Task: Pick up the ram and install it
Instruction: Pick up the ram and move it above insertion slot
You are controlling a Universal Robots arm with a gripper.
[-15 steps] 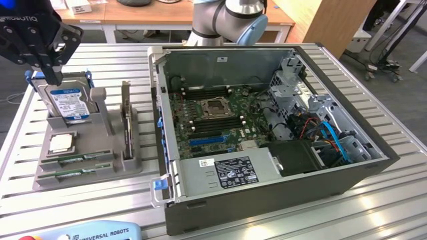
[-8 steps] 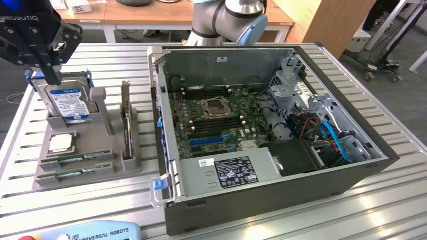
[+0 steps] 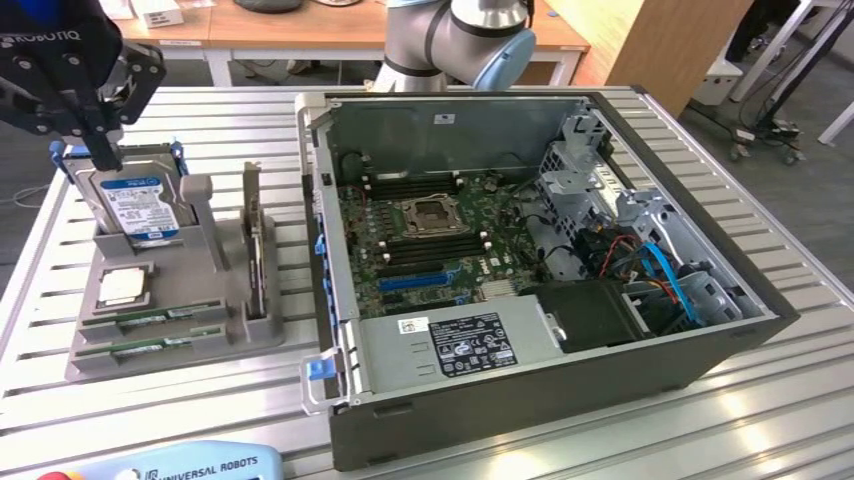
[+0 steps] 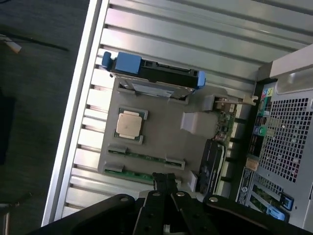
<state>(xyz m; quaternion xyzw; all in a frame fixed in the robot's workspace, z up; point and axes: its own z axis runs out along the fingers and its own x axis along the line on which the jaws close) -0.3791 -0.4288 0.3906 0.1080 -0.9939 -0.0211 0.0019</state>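
The wrist view catches the gripper (image 4: 166,180) pinched shut, empty, over the grey holder (image 4: 161,134) with two ram sticks (image 4: 145,157). The exterior view adds the motherboard (image 3: 427,225) on its right.

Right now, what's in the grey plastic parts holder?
Upright blue-labelled silver hard drive, square silver processor, two green ram sticks in slots, a card on edge. Whatever sits below them is covered.
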